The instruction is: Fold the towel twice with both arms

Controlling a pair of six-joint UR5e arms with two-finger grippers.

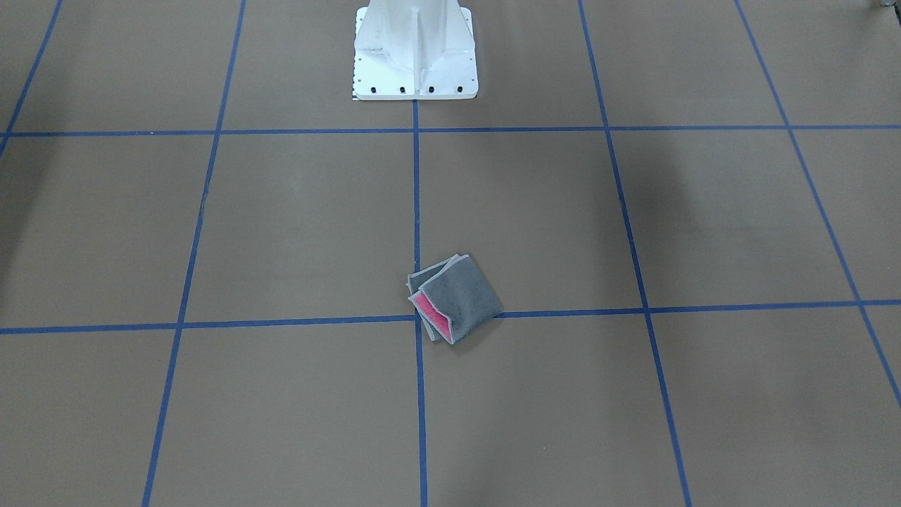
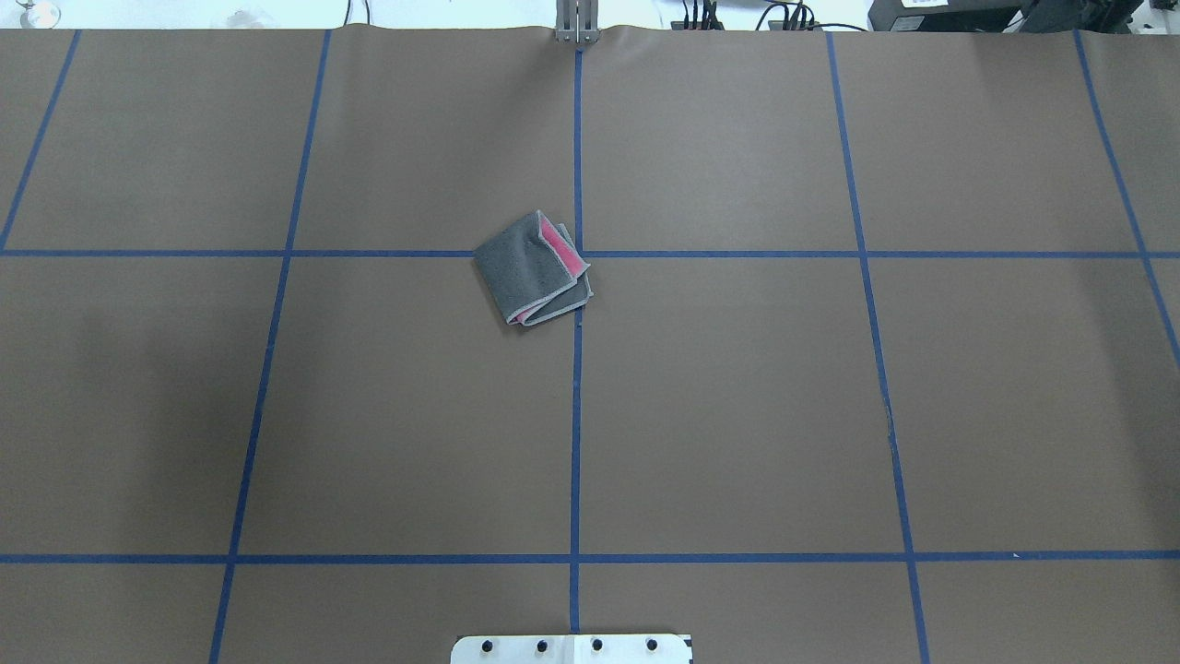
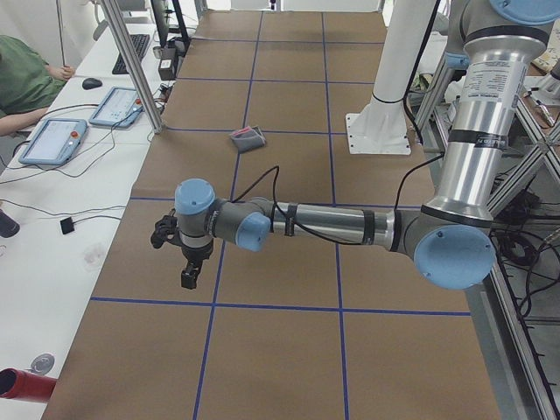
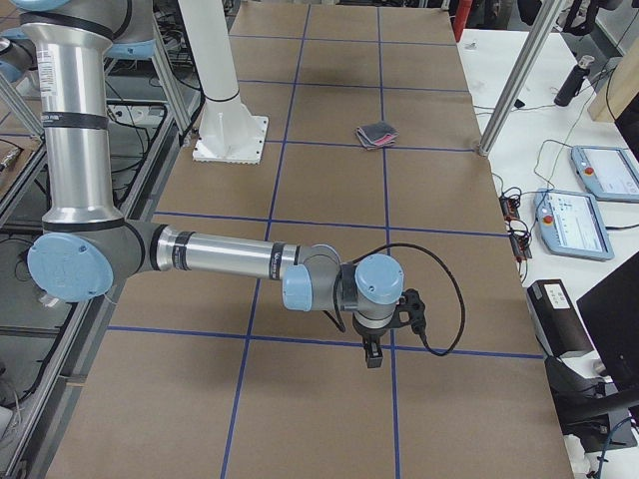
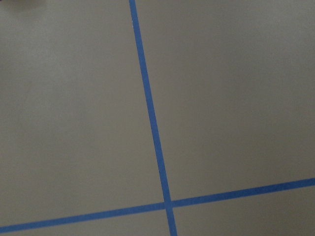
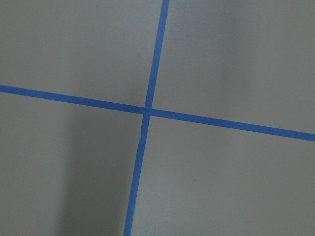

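The left gripper point(image 3: 187, 273) and right gripper point(image 4: 373, 353) show only in the side views, and their jaws stand open. The front-facing view's top edge cuts off the white pedestal point(image 1: 415, 56). Seen from the table's ends, the towel point(image 3: 247, 137) is too small to count its layers.

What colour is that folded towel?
The towel is grey outside, pink inside; clearest in overhead view.
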